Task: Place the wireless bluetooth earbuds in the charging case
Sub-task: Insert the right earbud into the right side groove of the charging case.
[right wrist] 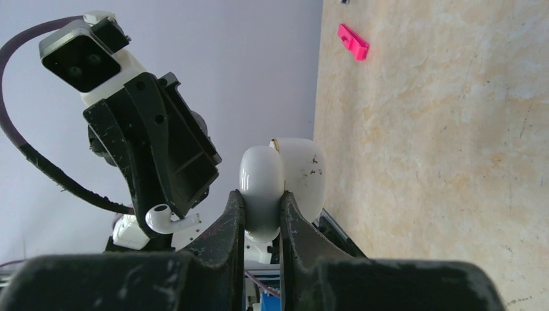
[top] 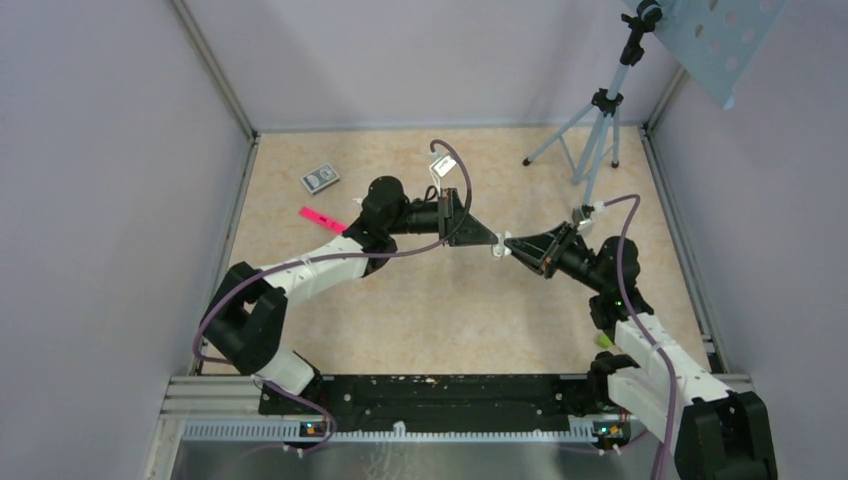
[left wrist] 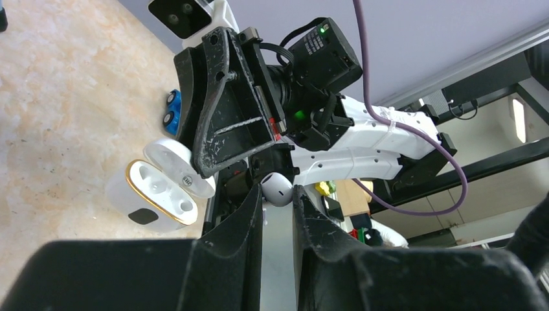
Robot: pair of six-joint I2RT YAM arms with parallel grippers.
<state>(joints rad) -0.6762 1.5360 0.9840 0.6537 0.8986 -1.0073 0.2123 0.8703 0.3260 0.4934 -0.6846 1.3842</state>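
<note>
Both arms reach forward from their bases and bend inward, so the two grippers meet tip to tip above the middle of the pale marbled table. The left arm is held high and stretches to the right, with its wrist turned so that the fingers point sideways. The right arm rises from the near right corner and points to the left.

The left gripper has its fingers drawn narrow, and they pinch one small white stemmed plastic earbud. The round head of the earbud sticks out past the fingertips. In the right wrist view its short stem is seen at the tip of this gripper.

The right gripper is also narrow and clamps the white rounded plastic charging case by its lid. The case is lifted in the air. Its lid stands open, and the two wells inside the gold rim are bare.

The earbud is near the open case but not inside it. From above I cannot tell if they touch.

On the table, well apart from the grippers, lies a pink plastic block, and farther back a small grey box.
</note>
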